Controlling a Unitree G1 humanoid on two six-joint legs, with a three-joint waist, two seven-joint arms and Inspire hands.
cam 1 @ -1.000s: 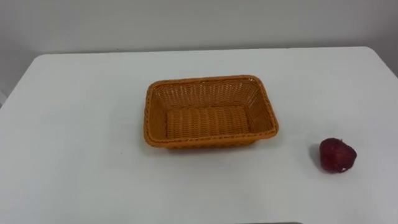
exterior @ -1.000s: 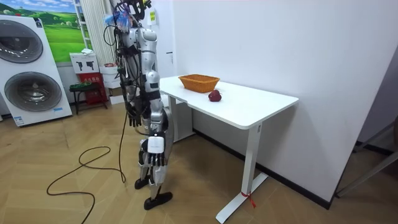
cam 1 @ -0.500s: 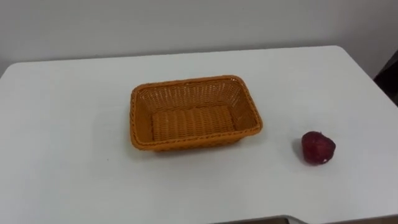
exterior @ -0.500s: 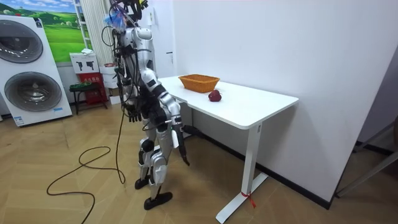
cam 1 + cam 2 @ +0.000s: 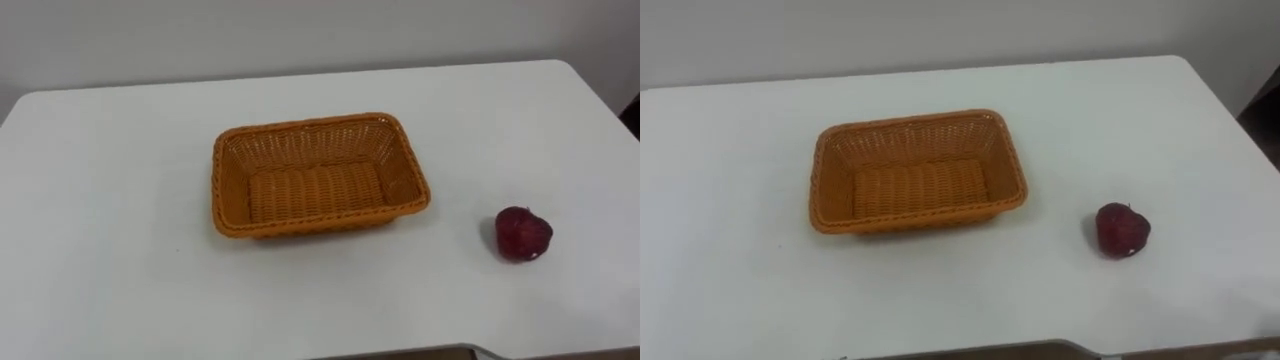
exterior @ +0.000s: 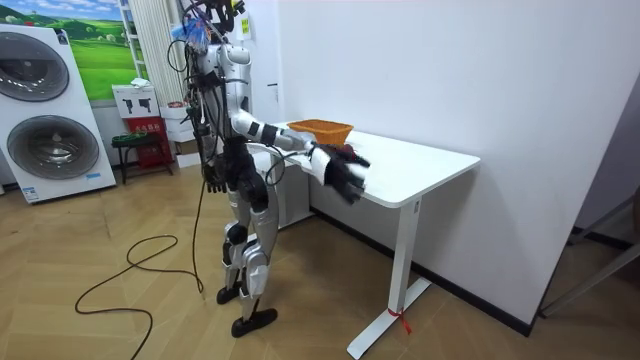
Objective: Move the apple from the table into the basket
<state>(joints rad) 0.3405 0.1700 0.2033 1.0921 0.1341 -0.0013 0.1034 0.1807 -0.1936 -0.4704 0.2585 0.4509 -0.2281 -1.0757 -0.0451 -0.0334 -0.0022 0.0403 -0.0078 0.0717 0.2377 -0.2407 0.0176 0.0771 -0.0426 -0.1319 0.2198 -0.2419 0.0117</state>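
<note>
apple [image 5: 523, 235] sits on bench [image 5: 120, 200], right of basket [image 5: 318, 175], well apart. right hand [image 6: 343, 172] out at bench edge, fingers spread, empty. left hand [image 6: 213, 182] down by hip, state can't tell

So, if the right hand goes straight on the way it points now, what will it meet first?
Probably the dark red apple on the white table: the right hand is at the table's near edge on that side. Depth is unclear, so it may strike the edge first.
</note>
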